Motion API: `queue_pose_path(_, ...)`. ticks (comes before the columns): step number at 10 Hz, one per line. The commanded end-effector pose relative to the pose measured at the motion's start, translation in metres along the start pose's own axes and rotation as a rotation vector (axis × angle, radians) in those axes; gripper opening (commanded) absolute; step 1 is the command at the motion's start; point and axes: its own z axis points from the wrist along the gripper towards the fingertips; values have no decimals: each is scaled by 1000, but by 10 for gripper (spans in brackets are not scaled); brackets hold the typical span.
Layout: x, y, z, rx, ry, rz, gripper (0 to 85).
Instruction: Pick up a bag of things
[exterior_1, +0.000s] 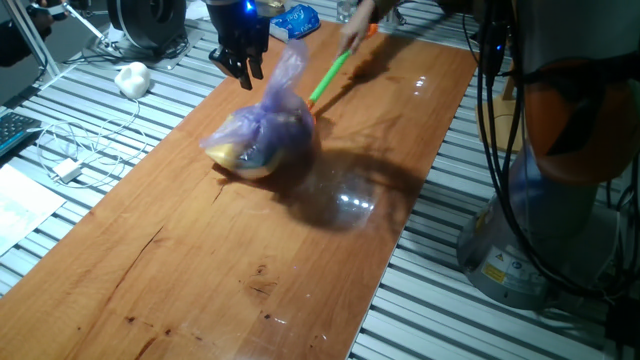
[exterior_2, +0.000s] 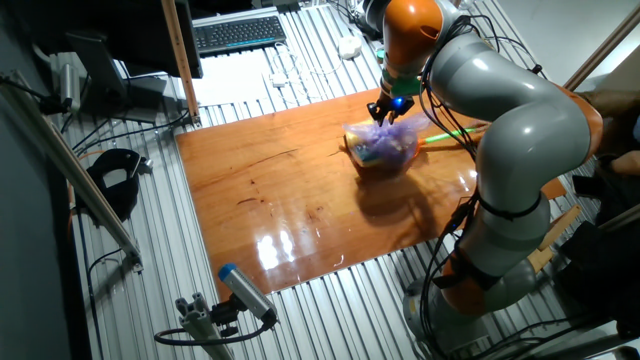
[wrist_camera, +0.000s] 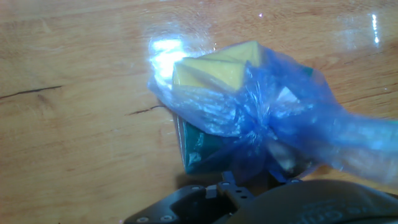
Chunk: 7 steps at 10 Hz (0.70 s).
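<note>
Bright overhead light glares off the glossy table (exterior_2: 300, 235); the bag's (wrist_camera: 261, 118) loose top blurs close up.

A robotics lab; slatted metal bench (exterior_1: 520, 330), loose cables (exterior_1: 90, 140), keyboard (exterior_2: 238, 33).

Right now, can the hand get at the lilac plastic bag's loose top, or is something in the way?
Probably yes. The hand hangs just above the translucent lilac plastic bag, beside its loose top, with nothing between them. The orange toy shovel with the green handle is held by a person, its end against the bag.
</note>
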Motion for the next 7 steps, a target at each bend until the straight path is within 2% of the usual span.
queue_pose_path(1,0,0,0,1,-2,-2,340)
queue_pose_path(7,0,1,-1,1,-4,-2,340)
